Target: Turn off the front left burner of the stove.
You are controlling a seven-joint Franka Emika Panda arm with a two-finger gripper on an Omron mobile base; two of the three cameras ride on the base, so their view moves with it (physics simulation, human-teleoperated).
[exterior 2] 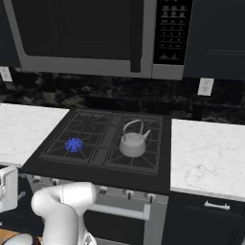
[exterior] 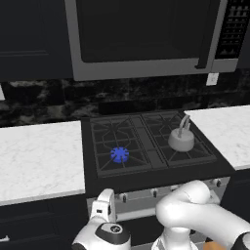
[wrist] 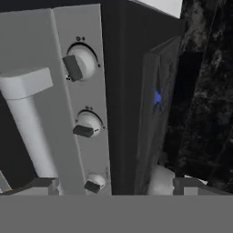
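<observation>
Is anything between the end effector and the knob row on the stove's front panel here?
Nothing visible. In the hand view the end effector faces the silver front panel directly, with the knobs in open sight. The bar handle runs beside the knob row, not across it. The front left burner glows blue.

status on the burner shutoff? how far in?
Done: the arm is lowered in front of the stove, with the hand camera facing the knobs on the silver front panel. In hand: the end effector is near the knob row, touching none as far as I can tell. Left: the front left burner glows blue, so its knob needs gripping and turning.
</observation>
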